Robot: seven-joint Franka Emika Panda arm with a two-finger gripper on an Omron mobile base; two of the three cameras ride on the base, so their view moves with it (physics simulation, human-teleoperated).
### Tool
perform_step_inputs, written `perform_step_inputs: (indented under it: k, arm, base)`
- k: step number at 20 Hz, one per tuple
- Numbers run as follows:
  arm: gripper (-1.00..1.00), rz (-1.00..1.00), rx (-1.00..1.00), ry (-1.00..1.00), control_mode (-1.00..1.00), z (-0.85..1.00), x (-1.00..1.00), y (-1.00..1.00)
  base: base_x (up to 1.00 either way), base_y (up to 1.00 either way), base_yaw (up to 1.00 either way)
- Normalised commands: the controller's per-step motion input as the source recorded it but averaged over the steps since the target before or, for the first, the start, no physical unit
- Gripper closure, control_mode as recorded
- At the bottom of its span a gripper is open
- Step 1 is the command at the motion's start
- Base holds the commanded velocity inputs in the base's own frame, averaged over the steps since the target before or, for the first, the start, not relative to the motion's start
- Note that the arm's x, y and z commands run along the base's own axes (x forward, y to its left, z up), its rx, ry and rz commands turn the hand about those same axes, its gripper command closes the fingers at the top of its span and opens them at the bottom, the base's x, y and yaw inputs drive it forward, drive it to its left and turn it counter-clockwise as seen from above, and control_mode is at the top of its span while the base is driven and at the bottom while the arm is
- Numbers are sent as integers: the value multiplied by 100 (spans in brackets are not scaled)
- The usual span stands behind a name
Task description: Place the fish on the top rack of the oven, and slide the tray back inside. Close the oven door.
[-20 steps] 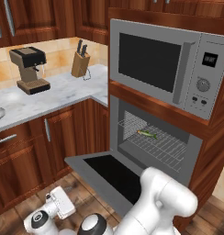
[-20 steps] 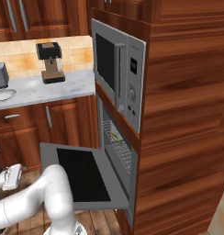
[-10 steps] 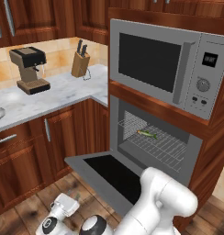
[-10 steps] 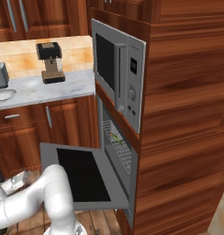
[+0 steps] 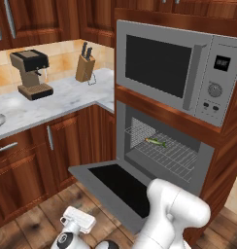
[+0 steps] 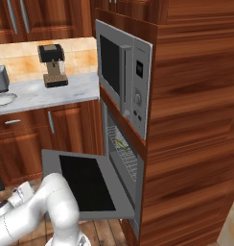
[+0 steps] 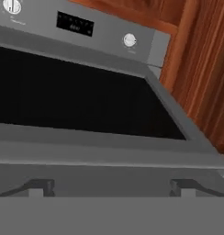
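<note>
white two-finger gripper (image 5: 77,220) low by the wooden floor, jaws spread wide, holding nothing, below the lowered grey steel oven door (image 5: 115,185). small greenish fish (image 5: 156,142) lying mid-way on the silver wire top rack (image 5: 174,154), inside the grey steel oven (image 5: 140,121).

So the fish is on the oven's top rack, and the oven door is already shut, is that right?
Not quite. The fish does lie on the top rack inside the oven, but the oven door hangs open, dropped down flat, as the left base view shows.
</note>
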Motion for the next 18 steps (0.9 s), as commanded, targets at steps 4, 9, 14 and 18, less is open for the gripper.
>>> perform_step_inputs:
  k: [4, 9, 14, 18]
  arm:
    - [-100, -16, 28, -27, -100, -100, 42, -18]
    - [-100, -21, 17, -26, -100, -100, 39, -37]
    - [-100, -41, 3, -44, -100, -83, 10, -73]
    - [-100, -33, 1, -47, -100, 49, 0, -68]
  base:
    - [0, 0, 0]
    - [0, 0, 0]
    - [0, 0, 0]
    - [0, 0, 0]
